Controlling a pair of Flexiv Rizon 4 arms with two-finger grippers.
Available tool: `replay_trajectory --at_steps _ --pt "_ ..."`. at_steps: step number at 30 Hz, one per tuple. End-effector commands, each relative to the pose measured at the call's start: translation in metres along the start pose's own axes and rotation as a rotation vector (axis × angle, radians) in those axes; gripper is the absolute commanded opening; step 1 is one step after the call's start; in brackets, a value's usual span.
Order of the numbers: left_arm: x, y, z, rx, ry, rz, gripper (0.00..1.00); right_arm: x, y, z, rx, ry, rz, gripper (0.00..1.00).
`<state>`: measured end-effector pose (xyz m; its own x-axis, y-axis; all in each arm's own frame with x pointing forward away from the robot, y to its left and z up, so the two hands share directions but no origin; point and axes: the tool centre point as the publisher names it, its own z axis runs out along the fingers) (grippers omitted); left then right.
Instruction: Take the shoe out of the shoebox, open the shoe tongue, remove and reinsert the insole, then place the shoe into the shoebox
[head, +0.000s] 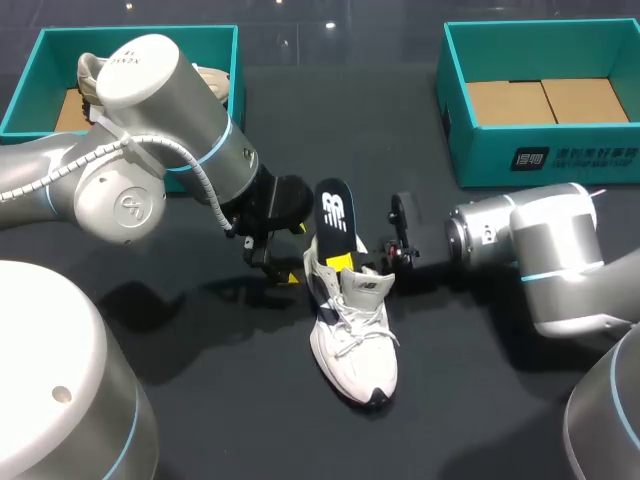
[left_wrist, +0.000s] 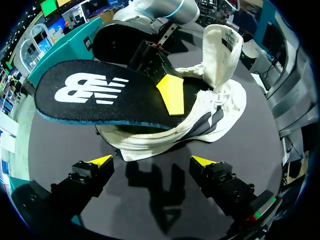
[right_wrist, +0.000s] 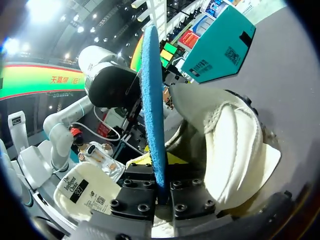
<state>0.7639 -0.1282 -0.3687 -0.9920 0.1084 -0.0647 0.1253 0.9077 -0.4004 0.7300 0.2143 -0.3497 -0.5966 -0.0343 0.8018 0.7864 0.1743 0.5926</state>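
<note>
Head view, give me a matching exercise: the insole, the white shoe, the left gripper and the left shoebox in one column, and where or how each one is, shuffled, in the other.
1. insole
2. white shoe
3. left gripper
4. left shoebox

A. open, beside the shoe's heel
B. holds a second shoe
C. lying on the table
D. pinched in the right gripper, standing up out of the shoe

Pairs: 1-D, 2-C, 3-A, 4-B

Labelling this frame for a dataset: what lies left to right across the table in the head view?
Left shoebox → left end effector → white shoe → right shoebox. The insole and the right end effector holding it overlap the shoe, so are omitted.
</note>
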Motion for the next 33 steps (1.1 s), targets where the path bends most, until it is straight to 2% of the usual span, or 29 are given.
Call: replay_trajectory --at_steps 1,3,11,19,20,21,22,23,28,33 --pt "0.0 0.0 0.0 -0.001 -0.001 0.001 1.0 0.009 0.0 0.002 0.015 -0.015 -0.018 0.38" --pt "0.0 0.0 0.0 -0.001 -0.001 0.001 1.0 0.012 0.005 0.003 0.027 -0.016 -0.032 0.42" --pt "0.0 0.0 0.0 -0.001 -0.001 0.001 1.0 0.015 0.024 0.005 0.068 -0.027 -0.07 0.39" --pt "0.0 0.0 0.0 -0.001 -0.001 0.001 1.0 0.003 0.03 0.003 0.072 -0.022 -0.071 0.33" --pt "0.0 0.0 0.0 -0.001 -0.001 0.001 1.0 0.002 0.031 0.003 0.071 -0.018 -0.068 0.29" --pt "0.0 0.0 0.0 -0.001 -0.001 0.001 1.0 0.0 0.033 0.002 0.069 -0.003 -0.061 0.22" --pt "0.0 0.0 0.0 -0.001 -0.001 0.001 1.0 -0.001 0.034 0.001 0.068 0.009 -0.057 0.08" --pt "0.0 0.0 0.0 -0.001 -0.001 0.001 1.0 -0.004 0.035 0.0 0.07 0.022 -0.05 0.0" --pt "0.0 0.0 0.0 -0.001 -0.001 0.001 1.0 -0.015 0.032 -0.004 0.062 0.058 -0.006 0.0" --pt "0.0 0.0 0.0 -0.001 -0.001 0.001 1.0 -0.019 0.012 -0.003 0.04 0.078 0.039 0.0"
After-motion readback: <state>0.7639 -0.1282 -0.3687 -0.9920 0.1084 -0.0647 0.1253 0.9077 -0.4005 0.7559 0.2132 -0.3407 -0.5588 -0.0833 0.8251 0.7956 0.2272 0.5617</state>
